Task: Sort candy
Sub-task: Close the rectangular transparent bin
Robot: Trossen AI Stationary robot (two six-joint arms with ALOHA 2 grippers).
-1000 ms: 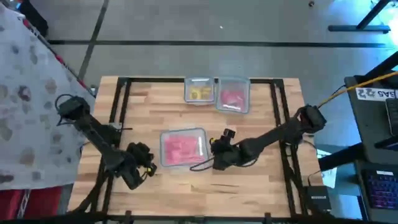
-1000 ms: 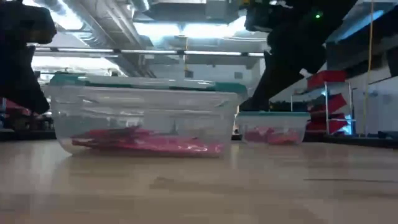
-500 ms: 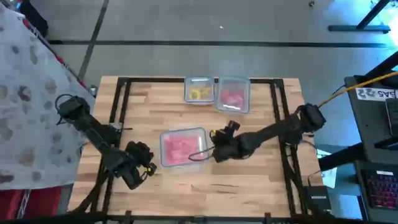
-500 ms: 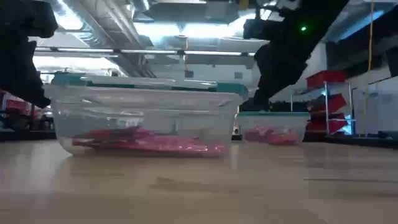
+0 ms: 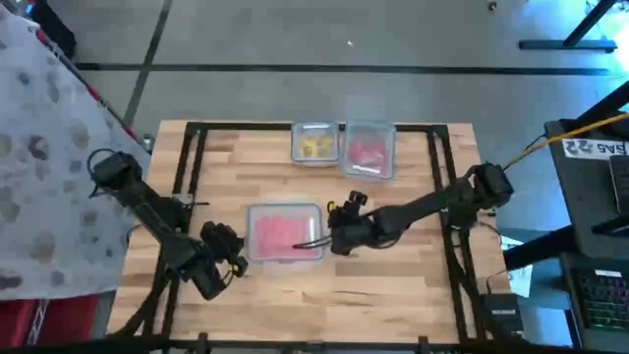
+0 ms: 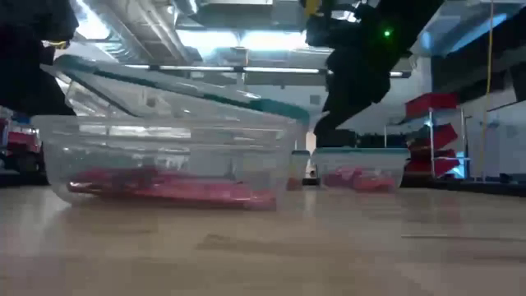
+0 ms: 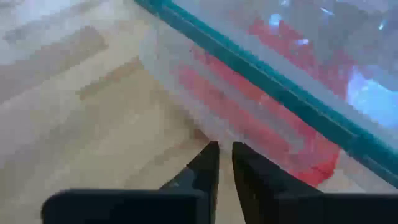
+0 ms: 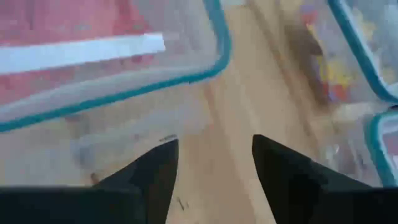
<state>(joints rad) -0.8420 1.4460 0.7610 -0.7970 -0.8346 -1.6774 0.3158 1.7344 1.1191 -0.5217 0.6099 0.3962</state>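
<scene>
From above, wooden worktop (image 5: 393, 295) with three clear tubs: big tub (image 5: 286, 234) mid-table packed with red/pink candy (image 5: 280, 236), small tub (image 5: 314, 144) at the far edge with yellow pieces (image 5: 314, 147), and touching it on the right another tub (image 5: 368, 149) with pink candy (image 5: 367, 154). Right gripper (image 5: 331, 236) moving at the big tub's right rim, fingers spread, nothing visibly held. Left gripper (image 5: 236, 264) just off the big tub's near-left corner, fingers pinched nearly together on nothing.

Down at table height, big tub (image 6: 168, 160) up front with flat red packets (image 6: 164, 185) lying on its floor. Teal-rimmed lid (image 6: 177, 89) sitting tilted, left side raised, right side resting on the rim. Behind it on the right, smaller tub (image 6: 359, 168) with pink candy (image 6: 353, 178) inside. Dark arm (image 6: 362, 66) coming down from above near the lid's low end.

Past the left wrist, two dark fingers (image 7: 205, 165) almost touching, pointed at the tub wall (image 7: 186, 93), red packets (image 7: 273, 118) showing through it under the teal lid edge (image 7: 261, 87).

Past the right wrist, fingers (image 8: 155, 171) wide apart over bare wood, teal-edged lid corner (image 8: 214, 56) ahead, pink candy (image 8: 62, 22) under it, yellow pieces (image 8: 336, 71) in the tub farther off.
</scene>
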